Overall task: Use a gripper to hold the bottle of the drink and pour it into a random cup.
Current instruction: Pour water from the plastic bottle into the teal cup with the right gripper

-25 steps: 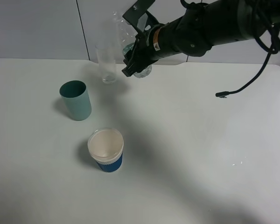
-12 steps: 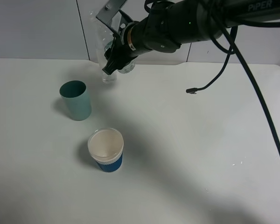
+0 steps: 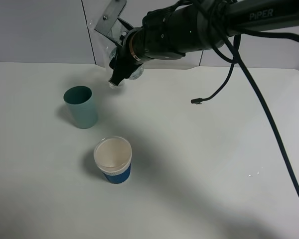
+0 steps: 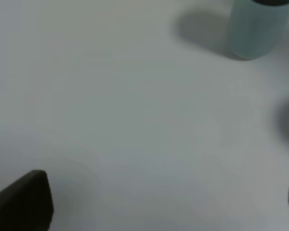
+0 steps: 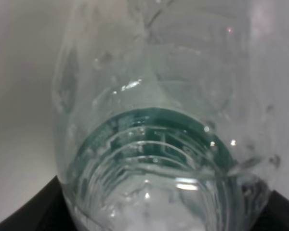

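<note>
Bottle of the drink (image 5: pixel 154 144), tilted, clenched in right gripper (image 3: pixel 113 47), above white surface (image 3: pixel 204 164), beyond teal cup (image 3: pixel 80 106), blue cup (image 3: pixel 112 160) nearer than teal cup, pale panelled wall (image 3: pixel 40 30) behind.

Small clear plastic bottle (image 5: pixel 154 120) with a dark green label band and droplets inside, clamped in the right tool (image 3: pixel 115 45), held tilted in the air above the far side of the white worktop (image 3: pixel 199 159).
</note>
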Controlling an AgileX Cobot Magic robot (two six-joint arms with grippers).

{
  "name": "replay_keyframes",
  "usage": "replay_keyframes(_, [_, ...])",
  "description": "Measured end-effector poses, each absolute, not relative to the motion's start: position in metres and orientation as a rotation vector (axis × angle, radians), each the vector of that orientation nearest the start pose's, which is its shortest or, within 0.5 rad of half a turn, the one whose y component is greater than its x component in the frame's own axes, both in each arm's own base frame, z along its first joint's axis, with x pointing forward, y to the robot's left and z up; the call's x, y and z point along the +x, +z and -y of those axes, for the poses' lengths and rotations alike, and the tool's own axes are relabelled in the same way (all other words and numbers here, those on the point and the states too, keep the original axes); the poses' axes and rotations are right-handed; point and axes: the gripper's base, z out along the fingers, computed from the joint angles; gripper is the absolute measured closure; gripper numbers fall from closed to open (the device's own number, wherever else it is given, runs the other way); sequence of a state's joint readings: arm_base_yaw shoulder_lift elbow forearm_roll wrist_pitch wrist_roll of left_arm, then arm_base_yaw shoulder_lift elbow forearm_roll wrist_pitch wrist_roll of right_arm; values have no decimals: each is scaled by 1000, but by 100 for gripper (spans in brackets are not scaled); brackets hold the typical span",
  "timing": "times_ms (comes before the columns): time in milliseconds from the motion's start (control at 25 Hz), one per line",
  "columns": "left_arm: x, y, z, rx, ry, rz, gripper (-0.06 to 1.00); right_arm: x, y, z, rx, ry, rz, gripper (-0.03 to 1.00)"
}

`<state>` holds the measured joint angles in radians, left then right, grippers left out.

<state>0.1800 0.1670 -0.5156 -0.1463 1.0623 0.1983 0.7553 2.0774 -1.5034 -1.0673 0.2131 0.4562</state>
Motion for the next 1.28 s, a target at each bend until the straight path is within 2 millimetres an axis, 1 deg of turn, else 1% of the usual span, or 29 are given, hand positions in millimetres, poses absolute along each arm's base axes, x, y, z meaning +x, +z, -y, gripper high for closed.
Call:
replay_keyframes(240, [21,281,8,14,33,-2187,-5,353,194,-326,-1323,-148,-1713,39])
replay_keyframes(520, [21,281,8,14,33,-2187,-5,349,193,-343,-1335,-188,-1685,39])
replay_keyframes(680, [21,281,8,14,34,-2187,-5,347,193,-345,-1367,-218,-1652,39])
replay_keyframes(960, [21,281,8,14,34,-2187,-5,348,193,-344,-1389,-299,-1629,39])
replay_keyframes(1280, [21,281,8,14,34,-2187,-5,344,194,-349,-1421,-313,-1582,39])
